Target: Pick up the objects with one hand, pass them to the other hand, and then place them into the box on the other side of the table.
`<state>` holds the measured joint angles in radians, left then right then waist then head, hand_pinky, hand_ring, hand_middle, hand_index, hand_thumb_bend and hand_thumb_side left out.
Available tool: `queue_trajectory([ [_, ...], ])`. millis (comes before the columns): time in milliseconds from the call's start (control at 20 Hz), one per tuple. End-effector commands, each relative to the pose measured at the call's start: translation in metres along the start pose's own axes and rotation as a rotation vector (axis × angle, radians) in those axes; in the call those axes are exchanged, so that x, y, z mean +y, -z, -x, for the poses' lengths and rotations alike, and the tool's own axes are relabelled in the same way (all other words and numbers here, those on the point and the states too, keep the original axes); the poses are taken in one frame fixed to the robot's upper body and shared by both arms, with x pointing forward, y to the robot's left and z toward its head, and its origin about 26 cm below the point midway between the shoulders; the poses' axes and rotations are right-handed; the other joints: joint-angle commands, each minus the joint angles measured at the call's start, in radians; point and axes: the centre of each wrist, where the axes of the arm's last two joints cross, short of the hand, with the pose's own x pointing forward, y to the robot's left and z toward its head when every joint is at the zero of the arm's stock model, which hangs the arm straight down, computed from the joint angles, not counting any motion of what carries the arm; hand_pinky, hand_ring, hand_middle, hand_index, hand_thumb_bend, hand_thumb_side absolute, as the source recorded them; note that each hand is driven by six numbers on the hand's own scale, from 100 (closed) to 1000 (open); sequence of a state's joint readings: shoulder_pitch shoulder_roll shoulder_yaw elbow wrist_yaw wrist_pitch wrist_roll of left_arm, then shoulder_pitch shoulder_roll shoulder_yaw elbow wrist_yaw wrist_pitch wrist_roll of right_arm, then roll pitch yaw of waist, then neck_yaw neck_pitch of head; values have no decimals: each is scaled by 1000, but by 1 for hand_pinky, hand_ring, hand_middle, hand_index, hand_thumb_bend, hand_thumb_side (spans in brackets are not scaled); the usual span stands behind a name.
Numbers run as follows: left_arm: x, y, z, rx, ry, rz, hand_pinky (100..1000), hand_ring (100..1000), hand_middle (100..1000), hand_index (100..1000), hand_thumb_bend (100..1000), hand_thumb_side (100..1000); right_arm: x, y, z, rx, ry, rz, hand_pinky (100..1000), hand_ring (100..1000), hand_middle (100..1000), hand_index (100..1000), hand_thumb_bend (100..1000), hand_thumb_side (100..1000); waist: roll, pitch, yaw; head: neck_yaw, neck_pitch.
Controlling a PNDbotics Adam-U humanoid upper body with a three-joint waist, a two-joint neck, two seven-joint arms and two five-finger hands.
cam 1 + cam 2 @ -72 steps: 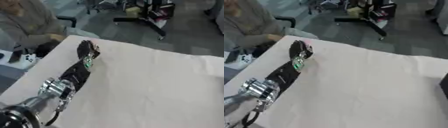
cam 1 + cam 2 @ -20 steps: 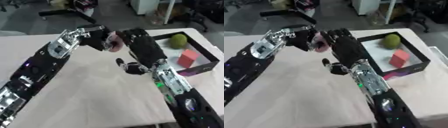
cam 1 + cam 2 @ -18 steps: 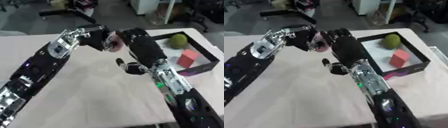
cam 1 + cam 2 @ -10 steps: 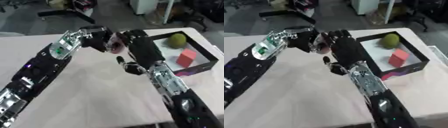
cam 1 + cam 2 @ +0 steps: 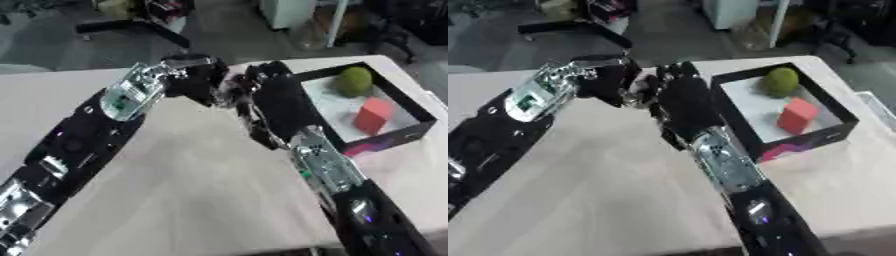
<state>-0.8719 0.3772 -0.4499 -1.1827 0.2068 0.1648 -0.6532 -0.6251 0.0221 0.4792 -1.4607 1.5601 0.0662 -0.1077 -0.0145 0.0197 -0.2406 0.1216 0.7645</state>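
While the left arm crosses it from the lower left corner, the table lies wide and bare on the near side, its far edge running along the top of the view with grey floor beyond it and its right edge passing just behind the box. Near the middle of the far edge, the left hand is raised above the table surface with its fingers curled round a small pale pinkish object, of which only a sliver shows between the two hands. Directly to its right, touching or nearly touching it, the right hand meets that same object; its dark fingers stand up around it, but whether they have closed on it cannot be told. Further right, the black-walled box sits on the table near the right edge, well apart from the hands' meeting point but just beside the right forearm. Inside the box on its white floor lie a green round fruit toward the far corner and a red block nearer the middle.
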Motion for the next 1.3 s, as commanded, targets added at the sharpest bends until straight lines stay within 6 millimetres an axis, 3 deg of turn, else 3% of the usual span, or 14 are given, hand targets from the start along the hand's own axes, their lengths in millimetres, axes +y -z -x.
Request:
queue_trajectory([
  [50,2,2,-21,-44,27,19,613,430,395,467,100,100,-1,4,-1,21,-11,52,716,689,556,573,100,120,1,-18,1,-4,6],
  [250,2,2,-22,-41,20,33,626,454,425,498,100,100,2,2,2,74,-6,125,651,644,500,386,100,100,1,-20,3,-5,6],
  [400,2,1,-22,-48,13,52,648,482,460,537,113,100,5,-1,8,101,4,146,637,640,486,337,100,100,0,-19,4,-6,6],
  [700,5,-5,-19,-92,-9,129,680,517,496,579,326,125,9,-6,17,131,26,145,611,630,462,307,100,100,0,-19,5,-9,6],
  [1150,10,-14,-13,-210,-28,245,732,572,547,636,408,279,17,-10,25,173,35,165,572,611,425,299,100,100,-1,-19,6,-18,6],
  [1300,10,-16,-13,-238,-27,250,740,583,559,649,487,347,17,-11,26,177,37,182,564,606,416,296,100,100,-1,-19,6,-22,6],
])
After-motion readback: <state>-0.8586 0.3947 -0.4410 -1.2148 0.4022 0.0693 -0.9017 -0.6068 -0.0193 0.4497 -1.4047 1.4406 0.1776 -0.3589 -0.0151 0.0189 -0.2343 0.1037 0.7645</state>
